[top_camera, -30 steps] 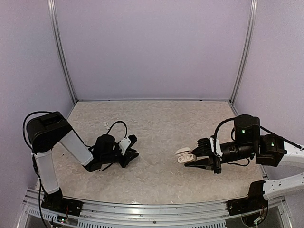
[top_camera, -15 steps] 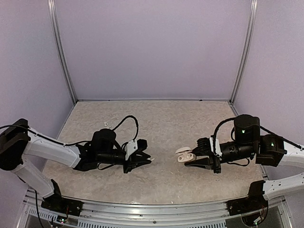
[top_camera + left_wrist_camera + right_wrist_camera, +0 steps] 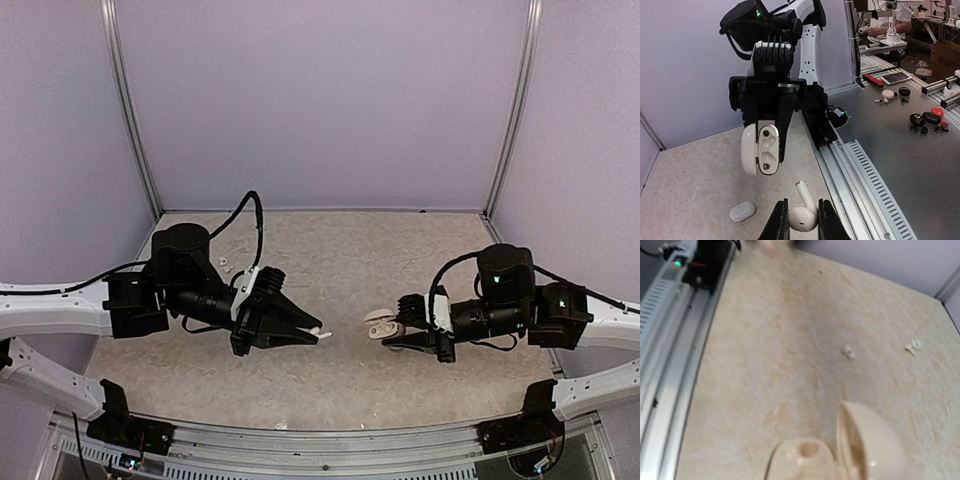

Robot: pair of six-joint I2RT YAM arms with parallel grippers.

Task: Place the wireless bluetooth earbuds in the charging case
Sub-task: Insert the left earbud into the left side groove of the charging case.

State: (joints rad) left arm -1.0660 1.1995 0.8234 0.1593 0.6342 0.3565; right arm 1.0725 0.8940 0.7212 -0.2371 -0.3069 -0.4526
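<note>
A white earbud with its stem pointing up is pinched between the fingers of my left gripper. In the top view that gripper hangs above the table's middle, and the earbud sticks out of its tip. Facing it a short way to the right, my right gripper is shut on the open charging case. The left wrist view shows the case with both wells empty, its lid swung aside. In the right wrist view the case shows, at the bottom edge.
A closed white earbud case lies on the table under the open one. Two small white bits lie at the back left of the table, and the same bits show in the right wrist view. A metal rail runs along the near edge.
My left arm has swung from the left side up toward the middle, carrying the earbud to a spot facing the case. My right gripper with the case has shifted slightly left.
</note>
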